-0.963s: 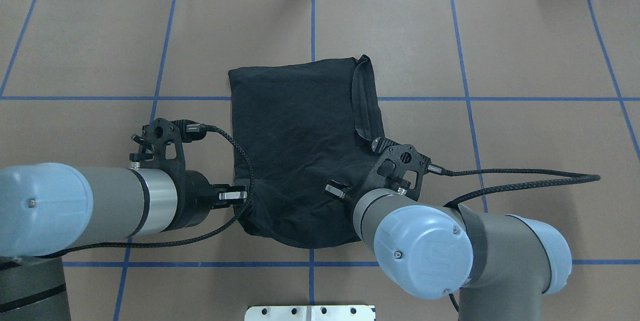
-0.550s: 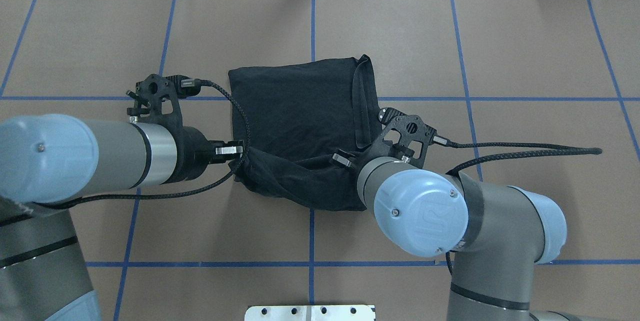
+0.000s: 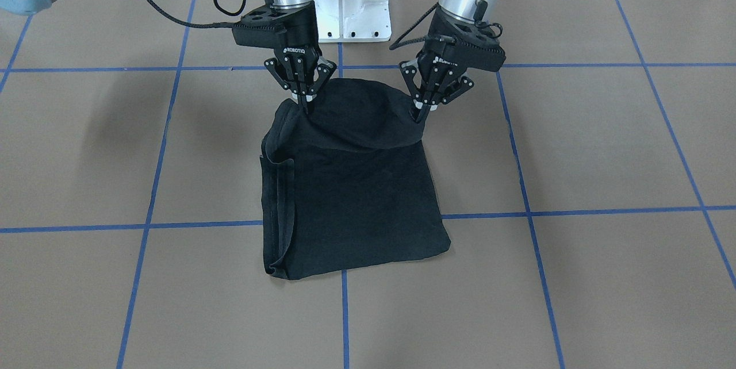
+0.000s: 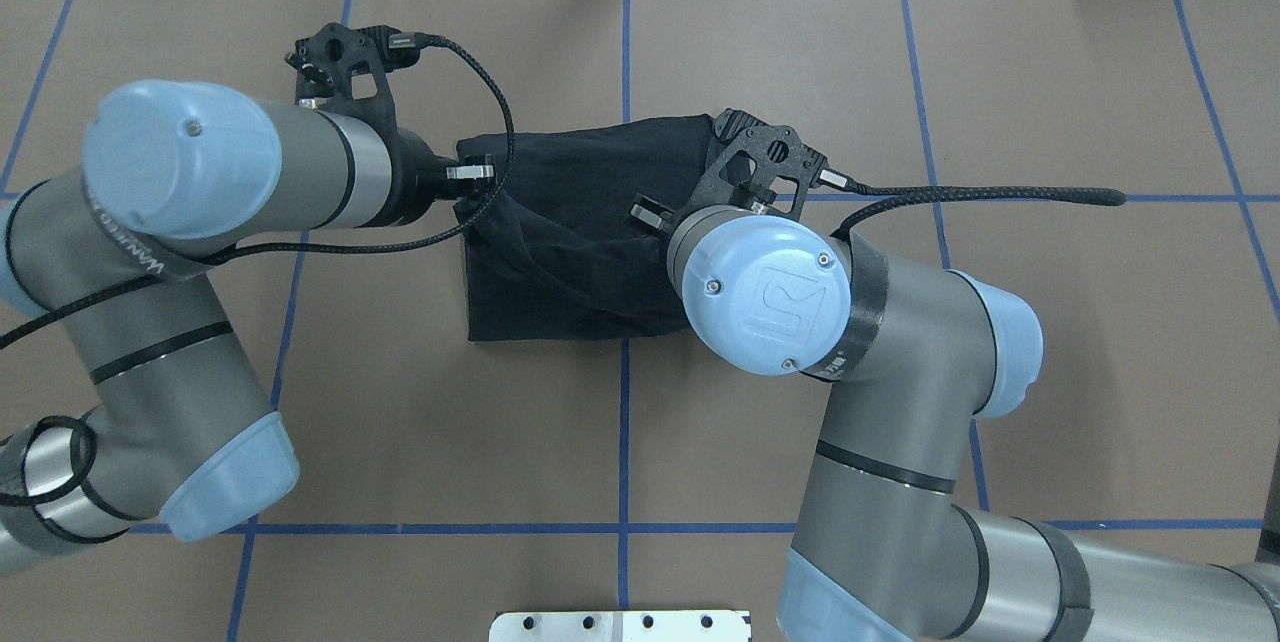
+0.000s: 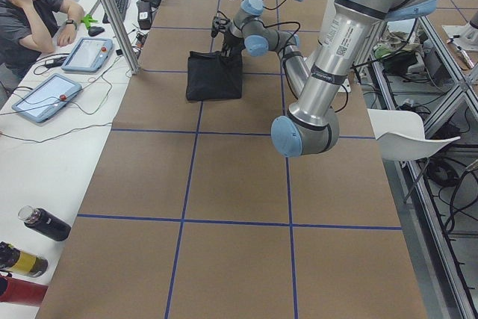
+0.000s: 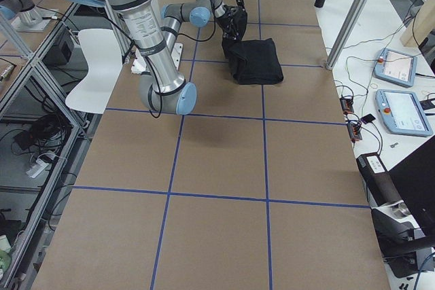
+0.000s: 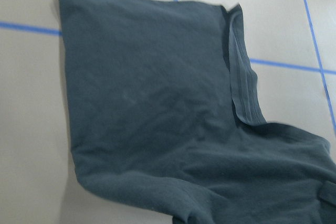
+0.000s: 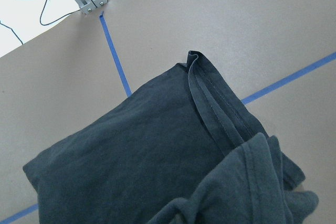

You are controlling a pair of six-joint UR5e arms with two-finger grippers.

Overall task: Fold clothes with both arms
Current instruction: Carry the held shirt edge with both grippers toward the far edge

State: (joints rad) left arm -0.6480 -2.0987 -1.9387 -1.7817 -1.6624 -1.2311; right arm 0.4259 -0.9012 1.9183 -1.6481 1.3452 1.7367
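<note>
The black shirt [image 3: 351, 196] lay partly folded on the counter [image 3: 604, 145]. Its robot-side edge was lifted between the left end effector [image 3: 424, 109] and the right end effector [image 3: 305, 102], each pinched shut on a corner. The middle sagged slack, so an uneven release could bunch or skew the fold, and a thin pinch might slip.

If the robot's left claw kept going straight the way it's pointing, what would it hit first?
Most likely the flat part of the T-shirt: the left gripper, pinching a raised edge, points down at that cloth, with the table underneath.
</note>
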